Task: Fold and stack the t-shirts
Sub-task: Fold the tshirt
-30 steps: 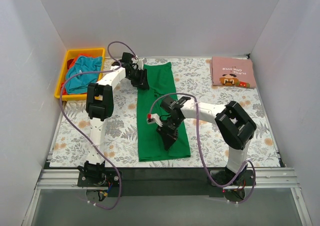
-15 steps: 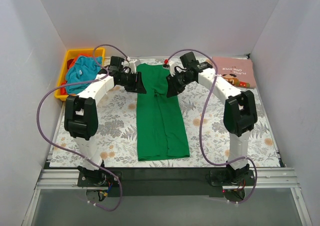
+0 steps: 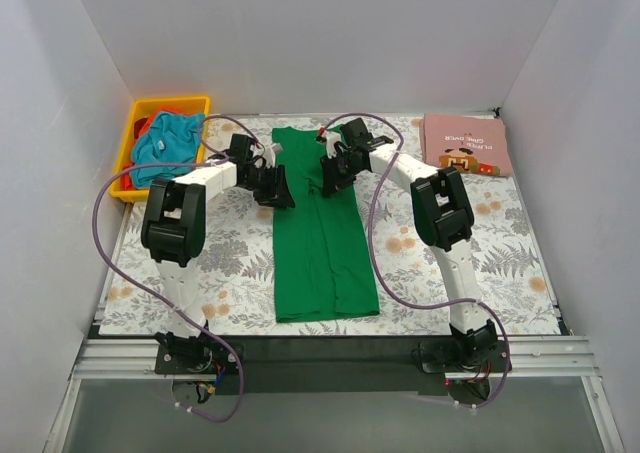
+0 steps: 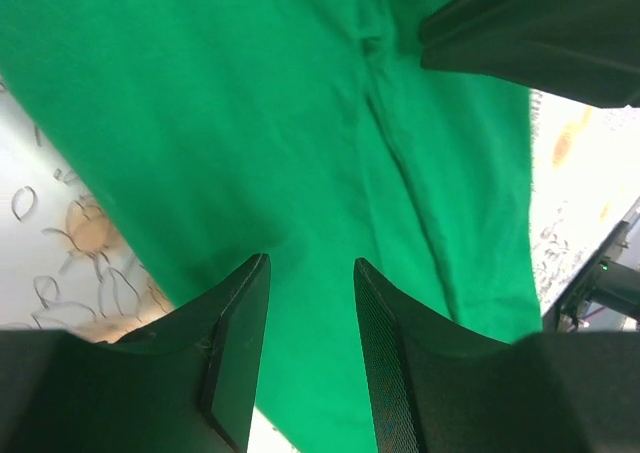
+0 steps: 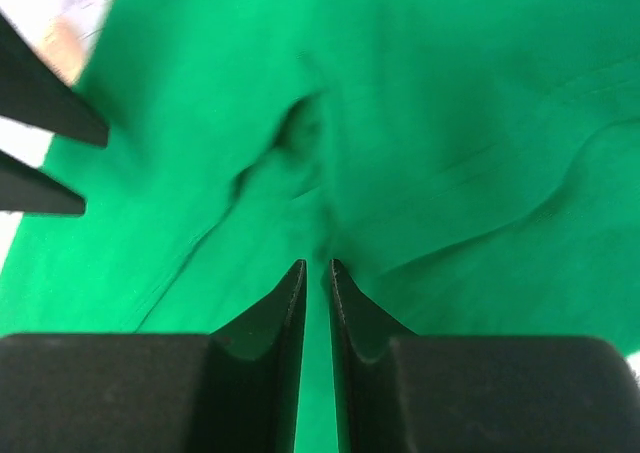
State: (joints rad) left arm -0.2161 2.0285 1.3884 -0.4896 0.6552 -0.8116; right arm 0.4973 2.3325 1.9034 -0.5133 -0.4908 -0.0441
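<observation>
Lying lengthwise on the floral cover (image 3: 450, 263), the green t-shirt (image 3: 325, 263) runs from the near edge toward the far one. Over its far part, the left gripper (image 3: 276, 187) has its fingers apart. The right gripper (image 3: 331, 177) has fingers that almost meet; whether they pinch cloth I cannot tell.

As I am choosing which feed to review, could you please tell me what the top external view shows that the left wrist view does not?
Only the top external view shows the yellow bin holding a teal shirt, the pink picture book at the far right corner, and the full length of the green shirt. Only the left wrist view shows the left gripper close up, its fingers apart over creased cloth. Both show the green shirt lying on the floral cover.
</observation>
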